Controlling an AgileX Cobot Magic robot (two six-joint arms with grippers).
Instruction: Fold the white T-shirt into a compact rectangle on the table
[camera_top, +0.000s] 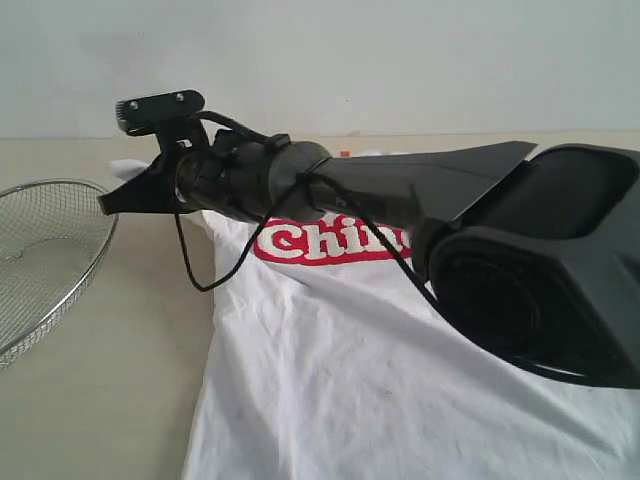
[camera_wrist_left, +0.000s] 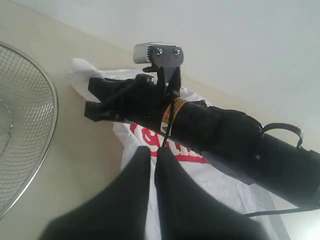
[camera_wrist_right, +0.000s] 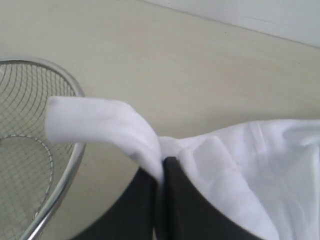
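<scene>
White T-shirt (camera_top: 400, 380) spread on worktop (camera_top: 120, 350).
Right hand (camera_wrist_right: 160, 163) pinches its sleeve (camera_wrist_right: 95, 120) beside the basket (camera_top: 40, 240); left hand (camera_wrist_left: 154, 160) closed, holding nothing.

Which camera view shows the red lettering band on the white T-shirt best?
The exterior view: the red band reads "Chin" before the arm covers it. The left wrist view shows only slivers; the right wrist view shows none.

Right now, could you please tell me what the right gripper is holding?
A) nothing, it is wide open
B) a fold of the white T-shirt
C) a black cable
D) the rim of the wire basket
B: in the right wrist view the right gripper is shut on a fold of the white T-shirt, and the wire basket is not in its grip.
</scene>
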